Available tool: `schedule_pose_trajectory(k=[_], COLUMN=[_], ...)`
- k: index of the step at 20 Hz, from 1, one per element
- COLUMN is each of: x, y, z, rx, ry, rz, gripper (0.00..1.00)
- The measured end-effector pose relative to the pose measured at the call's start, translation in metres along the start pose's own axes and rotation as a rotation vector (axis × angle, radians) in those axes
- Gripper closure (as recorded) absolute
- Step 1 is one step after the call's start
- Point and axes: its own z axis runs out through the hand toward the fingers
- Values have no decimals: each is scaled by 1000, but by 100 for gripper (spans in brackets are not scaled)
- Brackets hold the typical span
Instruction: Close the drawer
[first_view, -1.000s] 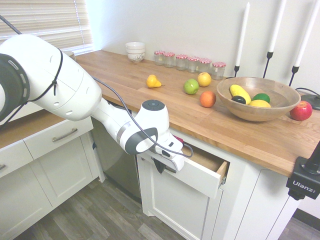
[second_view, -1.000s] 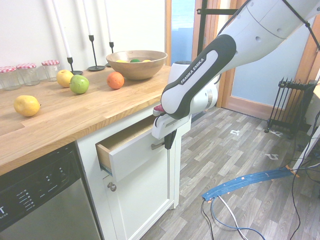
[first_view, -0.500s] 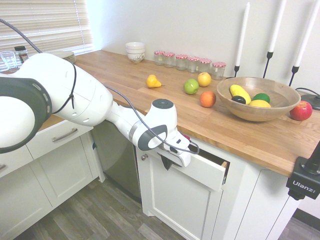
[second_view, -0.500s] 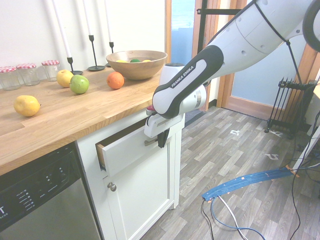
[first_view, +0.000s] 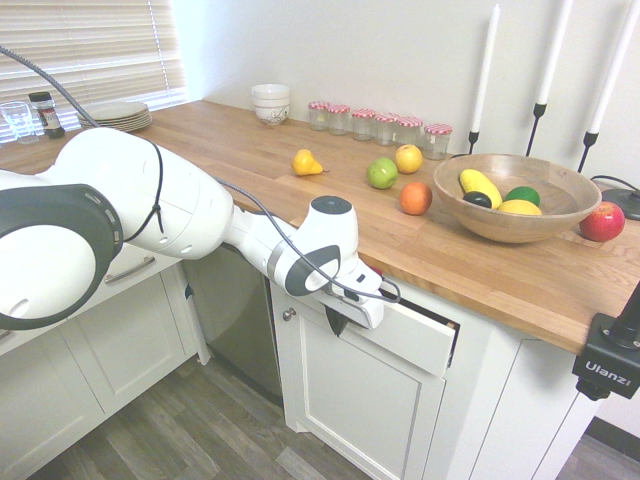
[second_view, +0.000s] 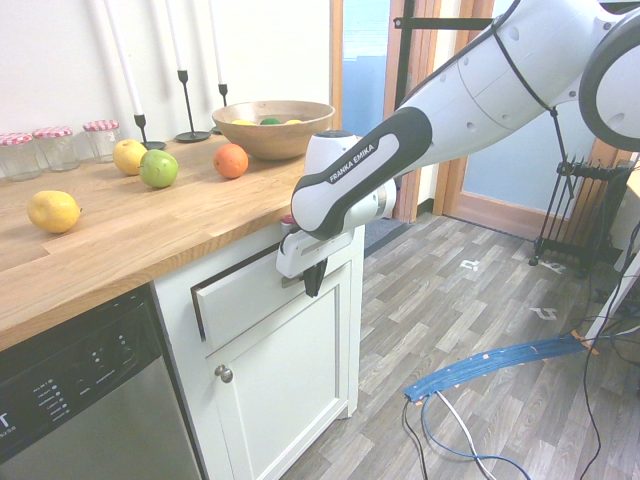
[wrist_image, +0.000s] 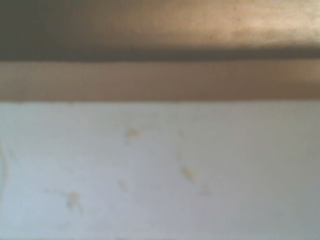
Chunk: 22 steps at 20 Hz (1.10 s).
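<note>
The drawer (first_view: 418, 342) under the butcher-block counter stands out only a thin dark gap from the cabinet face. Its flat white front (second_view: 240, 296) is tilted slightly toward the room. My gripper (first_view: 336, 320) is shut, with nothing held, and its dark fingers point down against the drawer front near the handle end. In the second exterior view the gripper (second_view: 312, 279) covers most of the handle. The wrist view is filled by the white front panel (wrist_image: 160, 175) from very close, with a tan wooden band (wrist_image: 160, 80) beside it.
Below the drawer is a white cabinet door with a round knob (second_view: 224, 373). A dishwasher (second_view: 80, 400) sits beside it. On the counter are loose fruit, jars and a wooden bowl (first_view: 515, 195). Another cabinet run with a narrower drawer (first_view: 120, 270) adjoins. A blue strip (second_view: 490, 365) lies on the floor.
My gripper has pushed the drawer inward. It went from well open, showing its wooden box, to nearly flush with the cabinet. The arm moved toward the cabinet with it.
</note>
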Motion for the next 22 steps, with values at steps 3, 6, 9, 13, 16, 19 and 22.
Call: schedule_pose_trajectory(k=[3, 6, 9, 13, 16, 19, 22], x=[0, 0, -8, -21, -32, -48, -73], y=[0, 1, 11, 27, 39, 53, 68], z=[0, 0, 3, -28, -73, -115, -156], rx=[0, -2, -24, -51, -92, -124, -141], ry=[0, -1, -25, -60, -89, -105, -117], rz=[0, 1, 8, 17, 19, 11, 0], gripper=[100, 100, 100, 100, 100, 100, 100])
